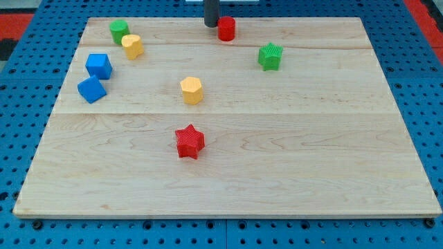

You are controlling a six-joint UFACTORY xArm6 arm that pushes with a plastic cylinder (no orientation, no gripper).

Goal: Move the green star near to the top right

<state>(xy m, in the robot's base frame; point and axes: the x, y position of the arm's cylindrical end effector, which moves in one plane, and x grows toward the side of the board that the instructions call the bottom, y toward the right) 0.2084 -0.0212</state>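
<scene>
The green star (270, 56) lies on the wooden board (297, 159), right of centre in the upper part. My tip (210, 25) is at the view's top centre, just left of a red cylinder (226, 29) and well to the left of the green star, apart from it.
A green block (119, 31) and a yellow block (132, 45) sit at the upper left. Two blue cubes (99, 66) (91, 89) lie at the left. A yellow hexagonal block (192, 90) is near the centre, and a red star (189, 142) is below it.
</scene>
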